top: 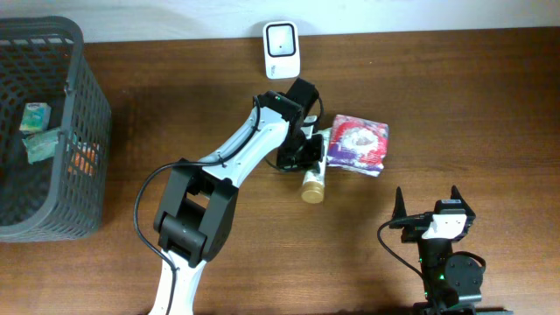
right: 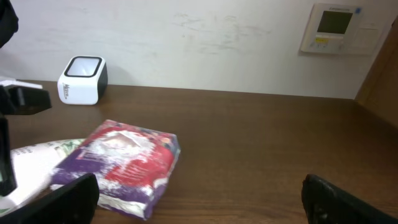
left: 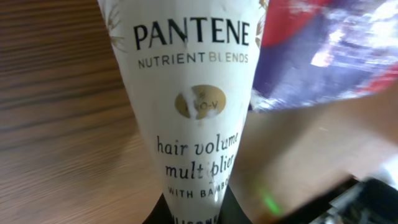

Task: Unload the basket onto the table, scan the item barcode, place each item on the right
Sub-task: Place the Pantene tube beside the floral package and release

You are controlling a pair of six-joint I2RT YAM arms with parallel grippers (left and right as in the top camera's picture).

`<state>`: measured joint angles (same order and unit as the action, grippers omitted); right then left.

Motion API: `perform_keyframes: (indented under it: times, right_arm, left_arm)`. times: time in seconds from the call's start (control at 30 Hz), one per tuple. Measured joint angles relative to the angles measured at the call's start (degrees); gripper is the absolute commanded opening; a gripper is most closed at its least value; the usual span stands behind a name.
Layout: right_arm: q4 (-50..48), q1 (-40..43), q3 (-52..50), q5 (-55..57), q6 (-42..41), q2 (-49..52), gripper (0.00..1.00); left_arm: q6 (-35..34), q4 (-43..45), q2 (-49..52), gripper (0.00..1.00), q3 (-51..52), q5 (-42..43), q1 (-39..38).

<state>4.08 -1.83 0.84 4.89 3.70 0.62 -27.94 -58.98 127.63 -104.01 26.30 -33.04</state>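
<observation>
Pantene tube within left hand

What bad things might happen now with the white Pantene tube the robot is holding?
The smooth white plastic Pantene tube with the gold cap might slip or twist in the left gripper, which is shut on it. The tube is held off the table near the purple-and-red packet, so lowering it may bump the packet. Only the front label shows, so the barcode may end up facing away from the small white scanner by the wall.
</observation>
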Motion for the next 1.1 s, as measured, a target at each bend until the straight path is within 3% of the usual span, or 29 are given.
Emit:
perform_keyframes:
  times: [0.13, 0.37, 0.53, 0.57, 0.6, 0.63, 0.67, 1.0, 1.1]
  right_arm:
    - [0.0, 0.0, 0.0, 0.0, 0.0, 0.0, 0.99]
    - [0.0, 0.0, 0.0, 0.0, 0.0, 0.0, 0.99]
    - [0.0, 0.0, 0.0, 0.0, 0.0, 0.0, 0.98]
    - [0.0, 0.0, 0.0, 0.0, 0.0, 0.0, 0.99]
    - [0.0, 0.0, 0.0, 0.0, 0.0, 0.0, 0.99]
    - [0.0, 0.0, 0.0, 0.0, 0.0, 0.0, 0.99]
    - [0.0, 0.0, 0.0, 0.0, 0.0, 0.0, 0.99]
    - [0.0, 0.0, 0.0, 0.0, 0.0, 0.0, 0.99]
    - [0.0, 0.0, 0.0, 0.0, 0.0, 0.0, 0.99]
  left_arm:
    - [-0.2, 4.7, 0.0, 0.00, 0.0, 5.4, 0.0]
    - [-0.2, 7.6, 0.0, 0.02, 0.0, -17.0, 1.4]
    - [-0.2, 10.9, 0.0, 0.02, 0.0, -19.3, -0.7]
    - [-0.2, 11.6, 0.0, 0.06, 0.0, -19.5, -1.2]
    - [-0.2, 12.2, 0.0, 0.27, 0.0, -19.5, -1.8]
    - [-0.2, 12.2, 0.0, 0.64, 0.0, -19.5, -2.3]
    - [-0.1, 12.3, 0.0, 0.69, 0.0, -19.7, -2.5]
    - [2.7, 9.4, -0.6, 0.71, -4.3, -21.2, 0.0]
    - [6.0, 7.8, -6.2, 0.72, -8.4, -21.9, 4.1]
